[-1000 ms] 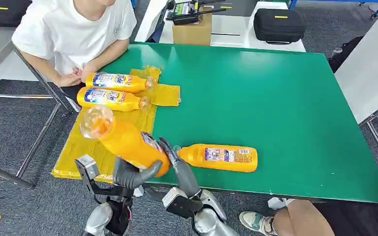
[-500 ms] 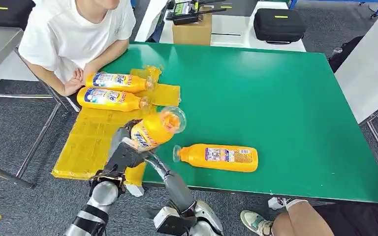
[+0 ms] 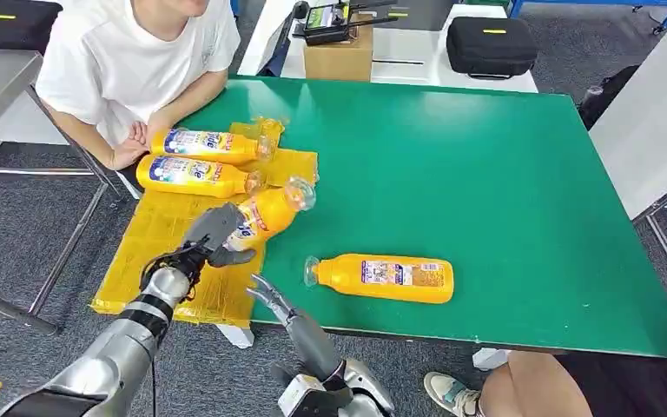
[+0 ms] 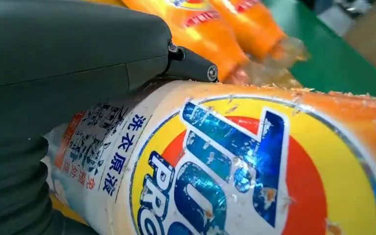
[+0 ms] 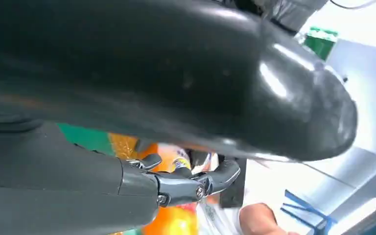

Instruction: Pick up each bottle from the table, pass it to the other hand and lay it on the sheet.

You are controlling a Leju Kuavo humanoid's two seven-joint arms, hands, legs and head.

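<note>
Currently the left hand [image 3: 213,233] grips the third bottle [image 3: 269,212] around its lower body, above the near part of the yellow sheet [image 3: 156,261]. The bottle lies nearly level, tilted a little, its clear cap end pointing toward the middle of the green table [image 3: 486,174]. Whether its body already rests on the sheet cannot be told from the head view; the left wrist view shows the label close up with the thumb [image 4: 78,54] pressed over the bottle, so the grasp is firm.

Right hand [image 3: 269,298]: raised high by the near table edge, fingers spread, holding nothing, well apart from the held bottle.

Progress, judged from the layout:
- Two bottles [image 3: 200,143] [image 3: 193,174] already lie side by side on the far part of the sheet, just in front of a seated person [image 3: 139,52].
- The third is in the left hand and not yet let go. I judge the hand-over done, since the right hand is bare.
- One bottle [image 3: 386,277] lies on its side on the table, near the right hand, untouched.

Left to do: set down and release the third, then pick up, pass and lay the last one.
</note>
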